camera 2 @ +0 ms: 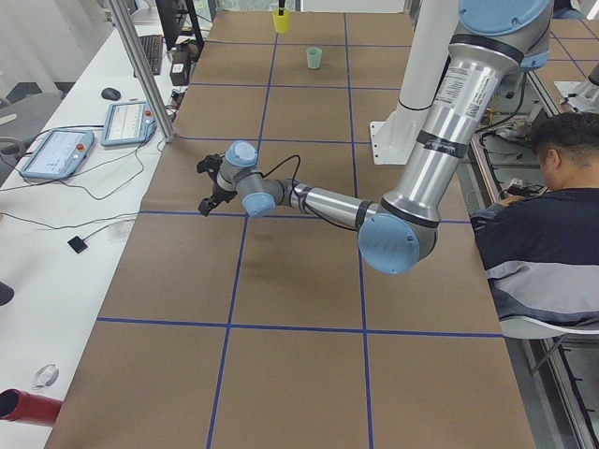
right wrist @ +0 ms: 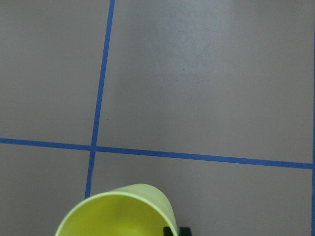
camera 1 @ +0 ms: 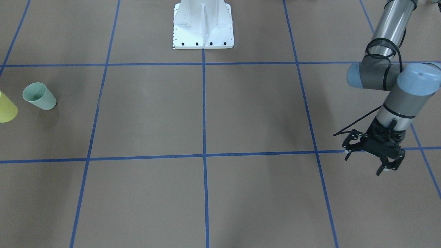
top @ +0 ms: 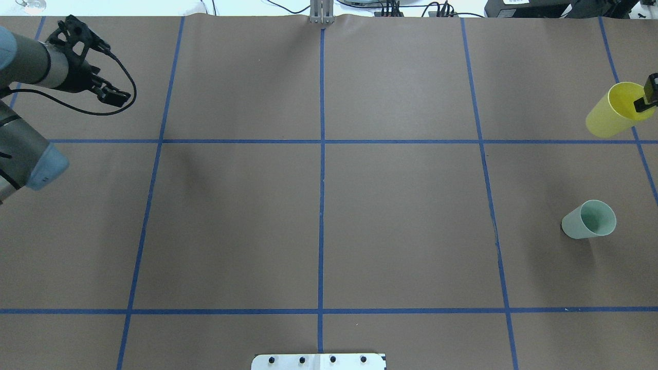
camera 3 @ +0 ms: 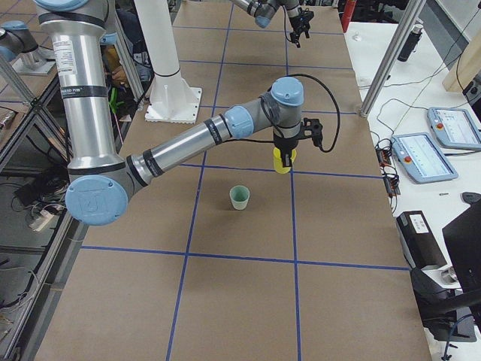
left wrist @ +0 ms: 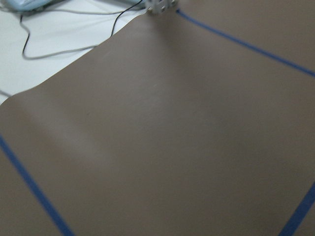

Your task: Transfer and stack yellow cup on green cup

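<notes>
The yellow cup [top: 611,114] is at the table's far right, and my right gripper [top: 645,98] is shut on its rim with one finger inside the mouth. The right wrist view shows the cup's open rim [right wrist: 118,211] and a black fingertip [right wrist: 171,230] at it. The cup is off the table. The green cup [top: 588,220] stands upright and alone on the table, nearer the robot's base than the yellow cup [camera 3: 281,161]. My left gripper [top: 110,74] is open and empty over the far left of the table [camera 1: 363,165].
The robot's white base plate [camera 1: 203,27] sits at the middle of the near edge. Blue tape lines [top: 322,154] divide the brown table into squares. Tablets and cables [camera 2: 126,122] lie beyond the far edge. A seated person [camera 2: 547,224] is beside the robot.
</notes>
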Motion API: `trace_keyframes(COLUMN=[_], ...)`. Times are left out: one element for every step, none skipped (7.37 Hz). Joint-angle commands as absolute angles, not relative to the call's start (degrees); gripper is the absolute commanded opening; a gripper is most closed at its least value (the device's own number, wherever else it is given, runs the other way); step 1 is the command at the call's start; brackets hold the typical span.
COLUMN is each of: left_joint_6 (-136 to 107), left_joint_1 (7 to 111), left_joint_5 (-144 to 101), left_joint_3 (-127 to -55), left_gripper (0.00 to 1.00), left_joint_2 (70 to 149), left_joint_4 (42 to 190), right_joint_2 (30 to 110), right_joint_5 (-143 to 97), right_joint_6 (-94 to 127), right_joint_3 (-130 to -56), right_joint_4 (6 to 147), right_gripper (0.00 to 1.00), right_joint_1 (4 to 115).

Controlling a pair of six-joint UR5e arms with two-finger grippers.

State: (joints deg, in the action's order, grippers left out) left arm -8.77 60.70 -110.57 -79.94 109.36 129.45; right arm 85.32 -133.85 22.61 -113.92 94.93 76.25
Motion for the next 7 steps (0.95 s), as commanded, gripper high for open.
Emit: trace_keyframes(left_joint_6=[5.91, 10.41, 10.55, 10.46, 10.63, 10.81, 10.03], left_joint_1=[69.39, 73.78, 77.92, 82.05, 84.53, 87.16, 87.88], left_joint_5=[-113.96, -116.95, -118.46, -118.30, -118.21, -118.91, -122.83], left_joint_3=[-84.87, -88.03, -91.55, -93.32, -92.56, -92.98, -93.42], left_gripper=[1.00, 1.00, 1.00, 1.00, 1.00, 1.00, 1.00], left_joint_2=[106.97, 104.96, 102.68, 100.48, 99.85, 98.89, 94.96], left_joint_4=[114.78, 108.52, 101.93, 94.03, 87.08, 84.40, 84.03], right_joint_2=[89.11, 89.47, 89.47, 89.47, 89.56, 90.26, 90.70], right_joint_5=[-135.35, -135.35, -135.26, -135.35, -135.35, -135.44, -135.44], right_joint_6=[22.67, 22.68, 22.59, 22.50, 22.50, 22.50, 22.59], right_joint_3=[-117.06, -117.16, -117.16, -117.16, -117.16, -116.64, -116.20], right_joint_4=[94.92, 94.83, 94.83, 94.83, 94.05, 92.30, 91.33], right_gripper=[0.00, 0.00, 0.00, 0.00, 0.00, 0.00, 0.00], right_joint_1=[76.29, 76.20, 76.29, 76.20, 76.20, 76.20, 76.20])
